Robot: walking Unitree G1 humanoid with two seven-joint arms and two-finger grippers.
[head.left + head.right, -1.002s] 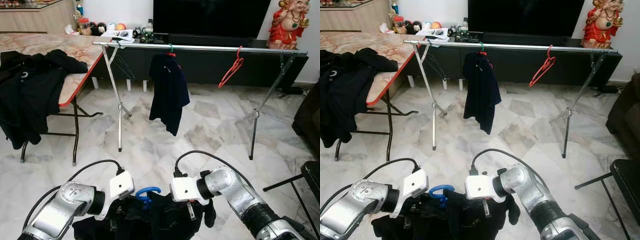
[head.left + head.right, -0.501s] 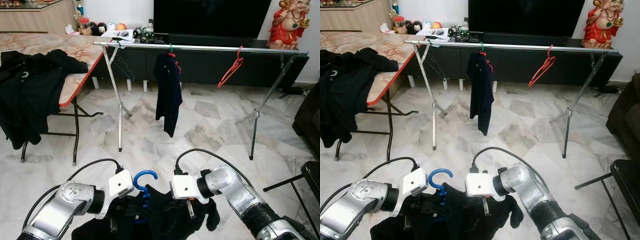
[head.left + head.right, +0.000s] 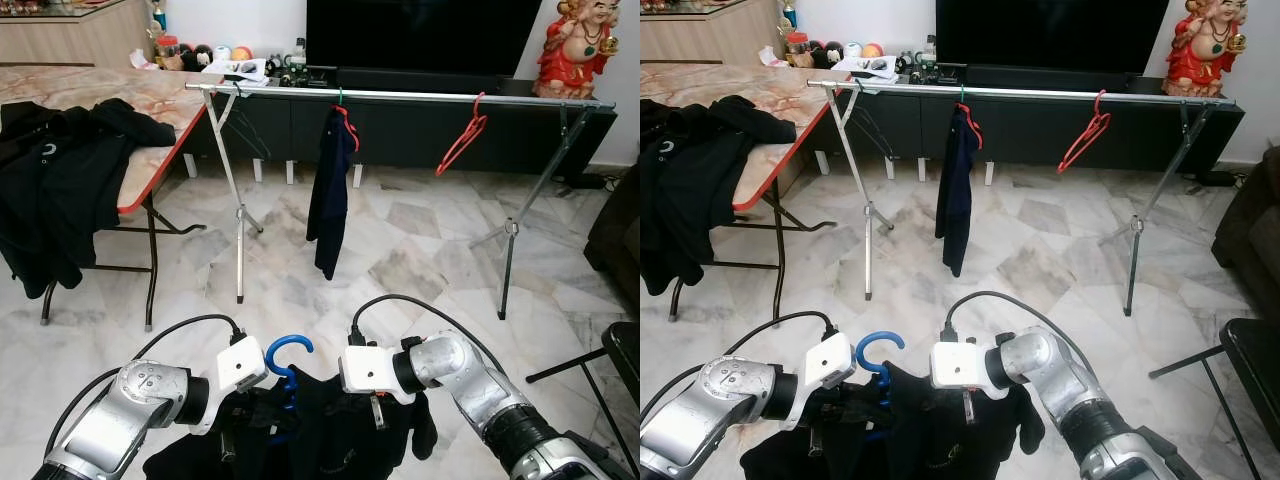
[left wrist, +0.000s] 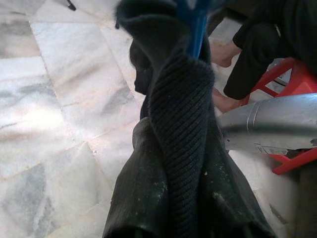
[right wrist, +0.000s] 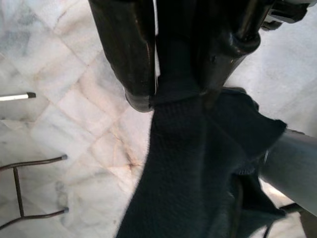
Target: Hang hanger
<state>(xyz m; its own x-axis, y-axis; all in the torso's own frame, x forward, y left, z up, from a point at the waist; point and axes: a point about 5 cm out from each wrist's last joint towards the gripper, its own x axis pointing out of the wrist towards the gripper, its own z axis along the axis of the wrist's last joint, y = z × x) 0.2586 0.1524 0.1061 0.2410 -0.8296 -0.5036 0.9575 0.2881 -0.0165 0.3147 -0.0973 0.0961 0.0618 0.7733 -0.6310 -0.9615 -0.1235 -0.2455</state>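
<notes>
Blue hanger point(image 3: 287, 352) under black garment point(image 3: 330, 440)

The black garment point(image 3: 320, 440) hides most of the blue hanger point(image 3: 285, 360).

Head cameras look forward and down, sharing the rack point(image 3: 400, 96); wrist cameras press close against the garment point(image 4: 183, 163).

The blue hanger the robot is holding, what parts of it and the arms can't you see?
- Blue hanger: only the hook shows in the eye views; the black garment covers the rest.
- Left gripper: fingers in view, pinching the garment's cloth.
- Black garment: lower part cut off by the eye views' bottom edge.
</notes>
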